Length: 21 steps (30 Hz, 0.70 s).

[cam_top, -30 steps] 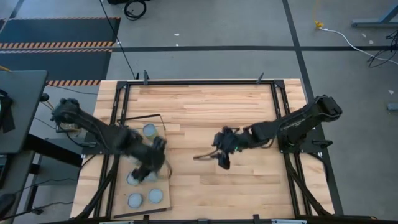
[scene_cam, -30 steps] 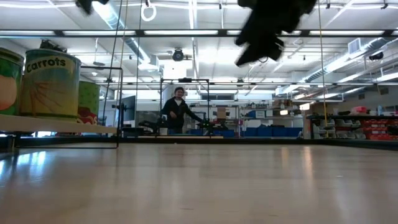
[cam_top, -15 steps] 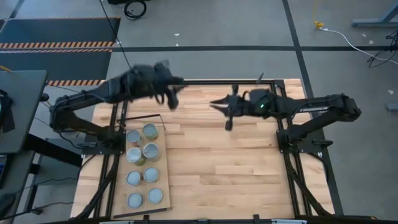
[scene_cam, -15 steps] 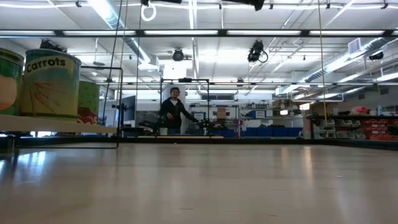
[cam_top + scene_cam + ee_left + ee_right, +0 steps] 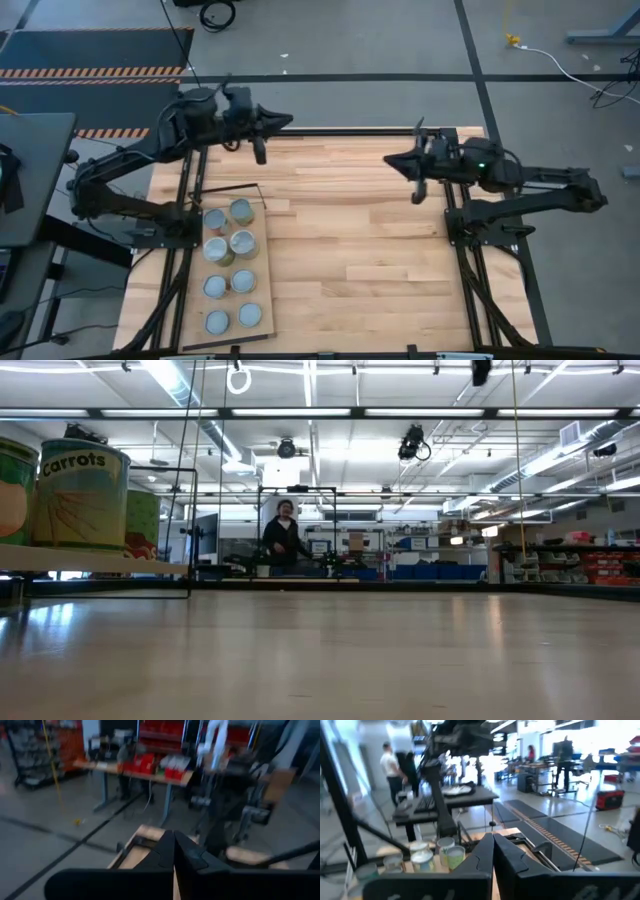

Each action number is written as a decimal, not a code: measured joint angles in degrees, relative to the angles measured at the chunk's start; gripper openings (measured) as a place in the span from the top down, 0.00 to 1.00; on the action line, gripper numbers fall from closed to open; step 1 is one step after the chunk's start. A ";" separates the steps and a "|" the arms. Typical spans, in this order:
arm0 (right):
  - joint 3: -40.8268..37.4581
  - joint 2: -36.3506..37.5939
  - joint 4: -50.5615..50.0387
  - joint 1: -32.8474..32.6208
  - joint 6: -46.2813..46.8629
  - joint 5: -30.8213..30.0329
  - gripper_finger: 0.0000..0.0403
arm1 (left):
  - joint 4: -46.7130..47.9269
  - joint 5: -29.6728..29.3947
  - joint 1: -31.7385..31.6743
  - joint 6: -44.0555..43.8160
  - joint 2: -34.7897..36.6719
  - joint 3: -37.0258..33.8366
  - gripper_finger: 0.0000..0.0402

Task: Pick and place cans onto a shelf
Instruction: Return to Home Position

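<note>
While cans [image 5: 243,243] sit on the shelf [image 5: 265,265], left claw [image 5: 272,128] and right claw [image 5: 400,162] hang closed near the far table [image 5: 340,250] edge

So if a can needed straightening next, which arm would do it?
Probably left: the left gripper hangs on the side where the cans stand on the shelf; the right gripper is across the table.

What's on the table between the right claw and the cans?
Nothing. The high view shows only bare wooden table between the right claw and the cans.
</note>
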<state>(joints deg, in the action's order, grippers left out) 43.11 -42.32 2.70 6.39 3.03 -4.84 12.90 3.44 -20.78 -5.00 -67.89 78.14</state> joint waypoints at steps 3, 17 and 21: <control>-2.97 5.06 -0.66 0.02 1.07 -0.27 0.96 | -4.72 2.74 -3.37 -2.00 3.45 -5.70 0.99; -6.43 12.75 -17.72 0.17 1.08 -4.11 0.96 | -18.90 2.80 -10.84 -8.47 23.55 -36.13 0.98; -6.43 12.61 -20.06 0.07 1.37 -3.94 0.96 | -21.28 2.75 -10.40 -12.63 29.14 -41.63 0.99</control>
<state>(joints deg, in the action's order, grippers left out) 36.69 -29.70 -17.36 6.46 4.40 -8.78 -8.38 6.20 -31.18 -17.63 -38.75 36.50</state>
